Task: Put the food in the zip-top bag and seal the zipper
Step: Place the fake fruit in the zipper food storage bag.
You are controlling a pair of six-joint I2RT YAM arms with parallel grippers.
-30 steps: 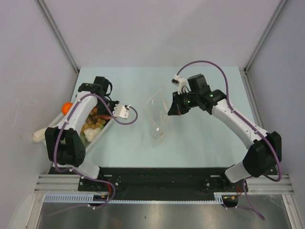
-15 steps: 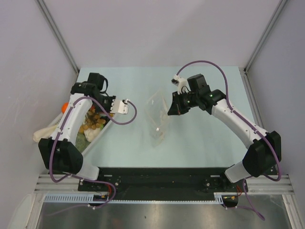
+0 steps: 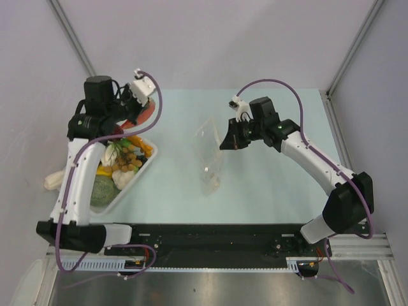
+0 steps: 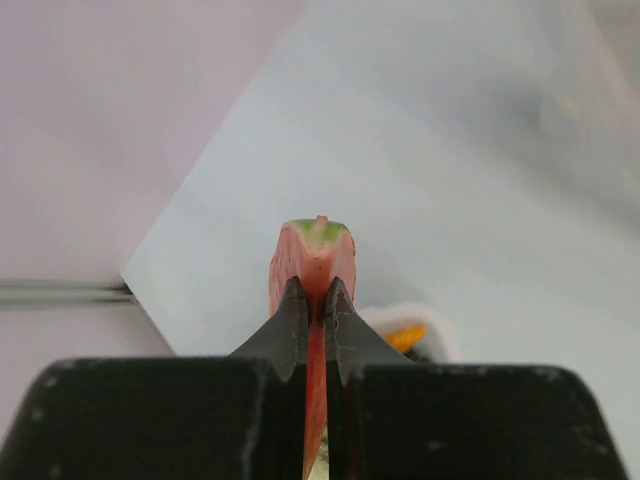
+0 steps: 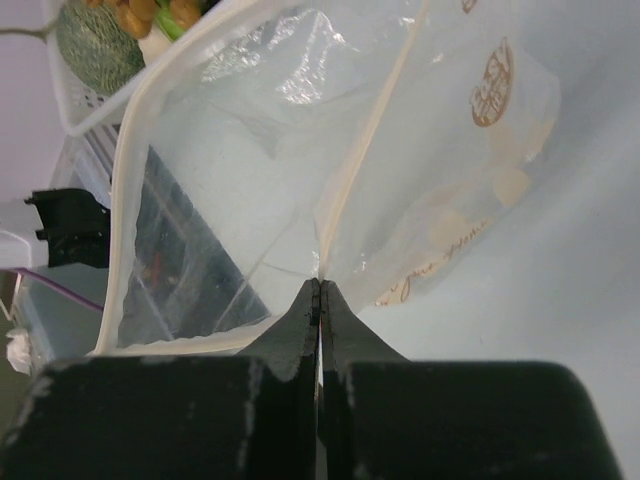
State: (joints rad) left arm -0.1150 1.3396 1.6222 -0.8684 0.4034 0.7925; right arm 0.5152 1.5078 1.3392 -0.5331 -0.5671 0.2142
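The clear zip-top bag (image 3: pixel 210 156) lies mid-table with its mouth lifted open. My right gripper (image 3: pixel 224 143) is shut on the bag's upper lip, and in the right wrist view its tips (image 5: pixel 319 287) pinch the whitish zipper (image 5: pixel 372 130). My left gripper (image 3: pixel 136 113) is raised above the far end of the white tray (image 3: pixel 150 155). It is shut on a thin red slice of food with a green tip (image 4: pixel 313 252), which shows as a red patch (image 3: pixel 148 113) in the top view. More food (image 3: pixel 127 159) is piled in the tray.
A round green vegetable (image 3: pixel 100 190) fills the tray's near end and also shows in the right wrist view (image 5: pixel 95 45). A whitish item (image 3: pixel 53 181) lies left of the tray by the side wall. Walls close the table on the left, right and far sides.
My left gripper shut on the red slice in the tray, then rose and swung toward the far left. The right gripper shifted slightly left, still holding the bag.
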